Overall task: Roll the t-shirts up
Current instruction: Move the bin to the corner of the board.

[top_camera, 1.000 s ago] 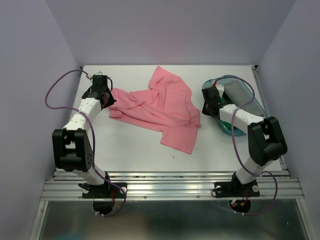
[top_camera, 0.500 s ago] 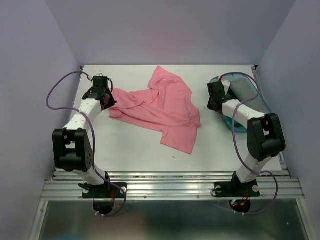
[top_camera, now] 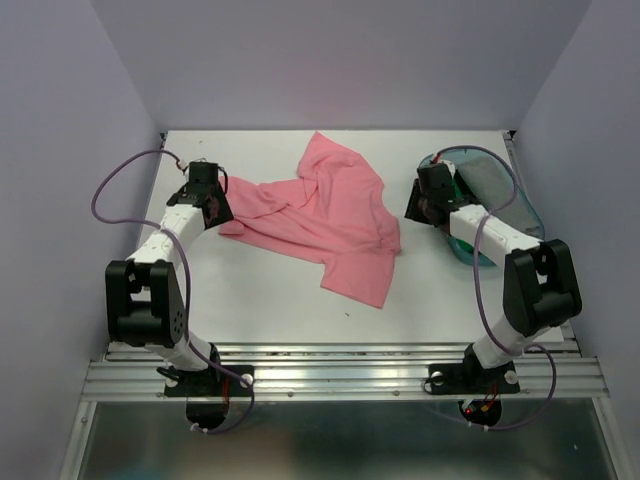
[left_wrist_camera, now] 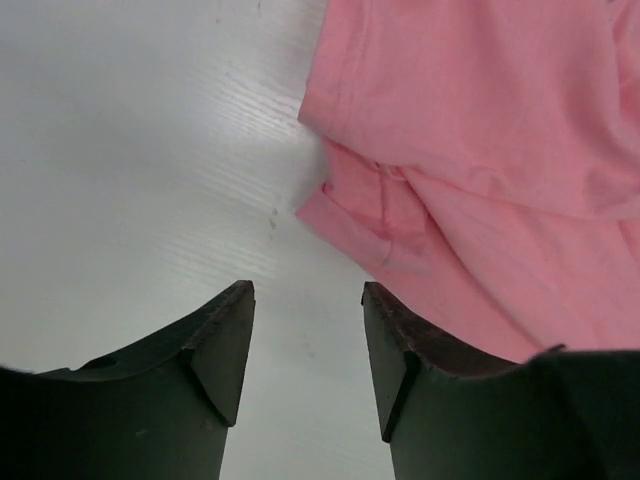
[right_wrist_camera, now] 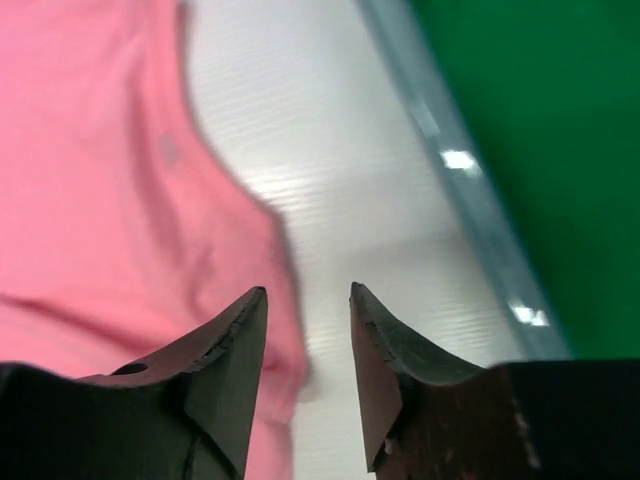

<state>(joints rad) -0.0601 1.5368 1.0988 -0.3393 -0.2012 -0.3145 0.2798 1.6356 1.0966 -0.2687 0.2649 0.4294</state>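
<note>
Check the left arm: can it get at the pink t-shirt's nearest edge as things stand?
Probably yes. The left gripper hangs open and empty over bare table, and the pink t-shirt has its folded hem lying just ahead of the jaws, a little to one side. Nothing stands between them.

We see the left arm (top_camera: 165, 232) and right arm (top_camera: 492, 232): white links, black joints, looping purple cables (top_camera: 94, 200), black wedge-shaped gripper fingers (left_wrist_camera: 215, 350).

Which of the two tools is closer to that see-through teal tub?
Right. The right tool hovers beside the teal tub, between it and the pink shirt; the left tool is at the shirt's opposite edge.
</note>
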